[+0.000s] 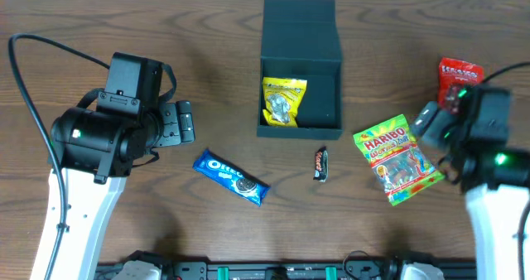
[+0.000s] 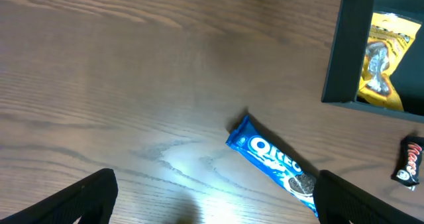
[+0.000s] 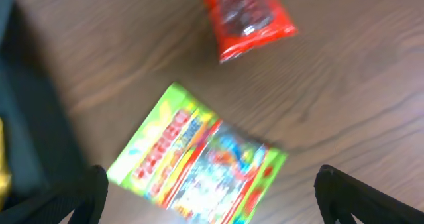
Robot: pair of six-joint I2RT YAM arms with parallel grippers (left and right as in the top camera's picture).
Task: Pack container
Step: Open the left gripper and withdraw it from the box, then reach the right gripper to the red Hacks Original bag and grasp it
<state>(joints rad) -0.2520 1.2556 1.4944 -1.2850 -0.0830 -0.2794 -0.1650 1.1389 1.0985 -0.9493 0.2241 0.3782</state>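
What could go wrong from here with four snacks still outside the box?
1. The Haribo bag is wide and the yellow packet already fills the left of the container; the bag may catch on a wall.
2. The Oreo pack lies flat and diagonal; the open left gripper could push it along the table instead of pinching it.
3. The red packet sits partly hidden beside the right arm, so a grasp there could go astray.

The left arm (image 1: 79,205) rises from the near edge, and the left gripper (image 1: 185,121) points to the right, jaws spread wide. The right arm (image 1: 497,222) stands likewise; the right gripper (image 1: 424,123) points left, jaws wide apart, empty.
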